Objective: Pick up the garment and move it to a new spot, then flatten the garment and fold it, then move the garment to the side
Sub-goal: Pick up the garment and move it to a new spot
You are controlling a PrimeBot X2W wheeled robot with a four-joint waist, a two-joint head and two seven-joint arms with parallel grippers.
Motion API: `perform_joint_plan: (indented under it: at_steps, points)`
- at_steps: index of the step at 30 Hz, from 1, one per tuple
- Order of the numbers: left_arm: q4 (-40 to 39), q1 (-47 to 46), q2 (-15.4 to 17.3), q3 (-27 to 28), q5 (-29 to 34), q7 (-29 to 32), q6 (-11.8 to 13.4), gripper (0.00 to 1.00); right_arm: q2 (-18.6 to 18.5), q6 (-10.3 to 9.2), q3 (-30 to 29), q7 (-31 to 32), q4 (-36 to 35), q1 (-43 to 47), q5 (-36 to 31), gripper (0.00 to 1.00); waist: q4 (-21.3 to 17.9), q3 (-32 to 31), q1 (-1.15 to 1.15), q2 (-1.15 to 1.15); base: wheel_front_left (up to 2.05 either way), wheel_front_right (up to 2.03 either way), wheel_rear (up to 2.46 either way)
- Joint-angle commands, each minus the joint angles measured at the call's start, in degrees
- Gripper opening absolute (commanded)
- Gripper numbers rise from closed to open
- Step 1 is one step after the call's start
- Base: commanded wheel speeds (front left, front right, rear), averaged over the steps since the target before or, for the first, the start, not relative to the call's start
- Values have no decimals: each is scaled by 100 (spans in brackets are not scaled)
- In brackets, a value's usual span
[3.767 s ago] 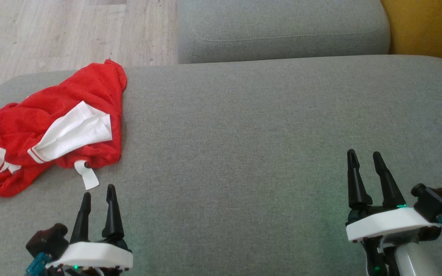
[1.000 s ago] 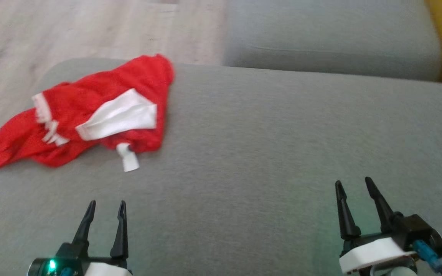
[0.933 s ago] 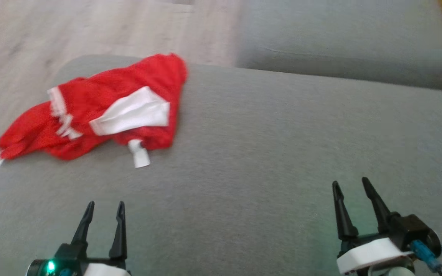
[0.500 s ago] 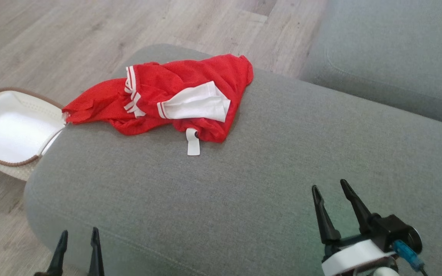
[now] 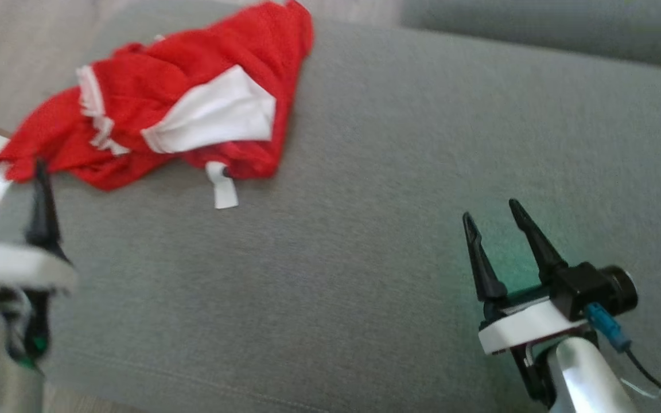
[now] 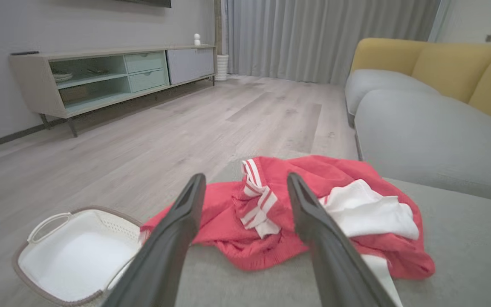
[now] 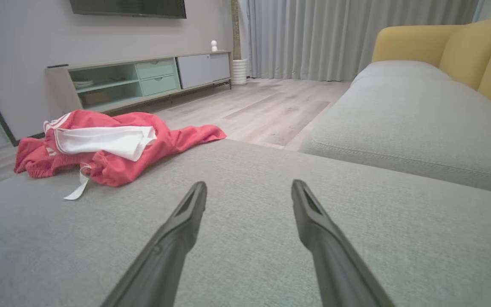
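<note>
A crumpled red garment (image 5: 181,97) with white panels, striped trim and a white tag lies at the far left corner of the grey sofa seat (image 5: 393,172). It also lies ahead in the left wrist view (image 6: 296,213) and at the left in the right wrist view (image 7: 109,145). My left gripper (image 5: 12,169) stands open at the left edge of the head view, just short of the garment's near left end, with nothing between its fingers. Open and empty too, my right gripper (image 5: 494,209) hovers over bare seat at the lower right, well away from the garment.
A white basket (image 6: 79,251) with a brown rim sits on the wood floor beside the seat's left end. A second grey cushion (image 7: 420,111) with yellow backrests lies beyond. A low TV cabinet (image 7: 143,81) stands against the far wall.
The head camera has swung and tilted, so the whole picture shifted. My left gripper has risen and come forward toward the garment's left end. The garment lies as before.
</note>
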Motion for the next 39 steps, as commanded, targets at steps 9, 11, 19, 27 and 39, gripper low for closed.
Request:
perform_joint_plan:
  at_steps: [9,11,19,27,39]
  points:
    - [1164,-1990,956,237,-256,1130,-35,100,-35,44,203,-68,-237,-478,-128,100,-972,1084,-2,0,0,0,0]
    - [1500,-2265,1034,253,-275,1282,25,100,-44,44,238,-68,-230,-531,-143,100,-1053,1151,-2,0,0,0,0]
    - [2910,-3061,1420,237,-126,1451,271,100,-87,44,331,-68,-200,-613,-161,100,-1310,1257,-2,0,0,0,0]
    - [3923,-3410,1490,32,-84,1632,199,100,-177,44,363,-68,-204,-580,-178,100,-1404,1266,-2,0,0,0,0]
    - [4260,-3663,1554,-434,-360,1822,-131,0,-150,44,439,-68,-151,-638,-154,100,-1525,1253,-2,0,0,0,0]
